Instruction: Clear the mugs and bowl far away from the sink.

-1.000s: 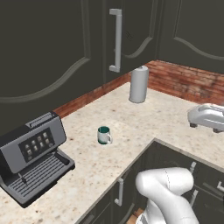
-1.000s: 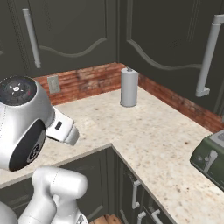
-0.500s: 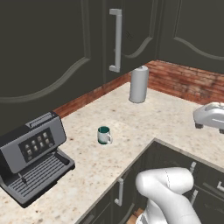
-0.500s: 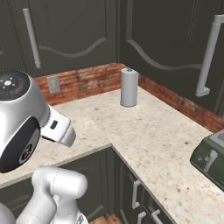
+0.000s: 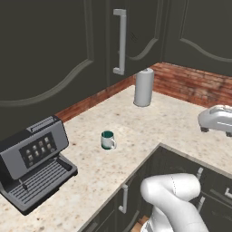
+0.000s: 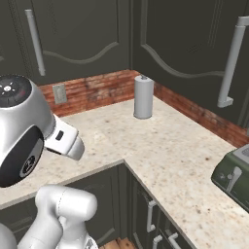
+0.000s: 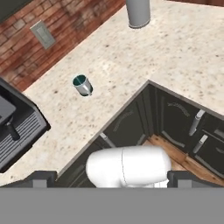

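The white mug with the teal-green lining (image 5: 108,140) stands upright on the speckled counter (image 5: 136,149), between the coffee machine and the paper towel roll. From high above, the hand view looks down on this mug (image 7: 82,85). My gripper (image 7: 112,176) is far above the mug and open, its fingertips (image 7: 43,176) wide apart with nothing between them. The maroon mug, the bowl and the sink are out of view.
A grey coffee machine (image 5: 31,158) sits at the counter's left end. A paper towel roll (image 5: 144,87) stands in the brick corner. A dark green toaster (image 6: 236,175) sits on the right stretch of counter. Dark cabinets with handles (image 5: 120,41) rise behind; drawers (image 7: 179,127) lie below.
My arm's upper links have shifted slightly. The mug and the other things on the counter stay where they were.
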Tool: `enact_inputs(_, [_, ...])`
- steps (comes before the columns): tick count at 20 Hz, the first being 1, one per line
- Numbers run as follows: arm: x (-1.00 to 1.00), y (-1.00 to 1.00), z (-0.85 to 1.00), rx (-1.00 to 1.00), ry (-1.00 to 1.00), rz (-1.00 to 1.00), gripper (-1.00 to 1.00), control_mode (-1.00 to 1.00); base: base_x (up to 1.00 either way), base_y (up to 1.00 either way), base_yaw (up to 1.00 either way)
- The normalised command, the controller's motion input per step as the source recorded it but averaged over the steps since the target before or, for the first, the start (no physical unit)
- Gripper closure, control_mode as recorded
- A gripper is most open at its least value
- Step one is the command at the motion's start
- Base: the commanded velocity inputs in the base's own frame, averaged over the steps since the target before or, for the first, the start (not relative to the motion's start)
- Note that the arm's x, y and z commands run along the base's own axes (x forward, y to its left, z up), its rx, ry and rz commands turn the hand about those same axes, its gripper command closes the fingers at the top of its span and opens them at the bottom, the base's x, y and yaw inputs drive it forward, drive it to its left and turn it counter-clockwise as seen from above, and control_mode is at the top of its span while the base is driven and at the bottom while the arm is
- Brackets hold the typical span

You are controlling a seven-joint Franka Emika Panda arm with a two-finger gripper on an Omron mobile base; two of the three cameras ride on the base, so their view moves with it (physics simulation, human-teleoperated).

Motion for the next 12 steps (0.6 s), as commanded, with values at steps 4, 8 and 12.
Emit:
enact_inputs(4, [0.00, -0.04, 0.00, 0.00, 0.00, 0.00, -1.00, 1.00, -0.35, -0.20, -0.04])
enact_inputs(8, [0.00, 0.00, 0.00, 0.00, 0.00, 0.00, -1.00, 1.00, -0.53, -0.38, -0.21])
enact_inputs(12, [0.00, 0.00, 0.00, 0.00, 0.00, 0.00, -1.00, 1.00, -0.19, -0.13, -0.67])
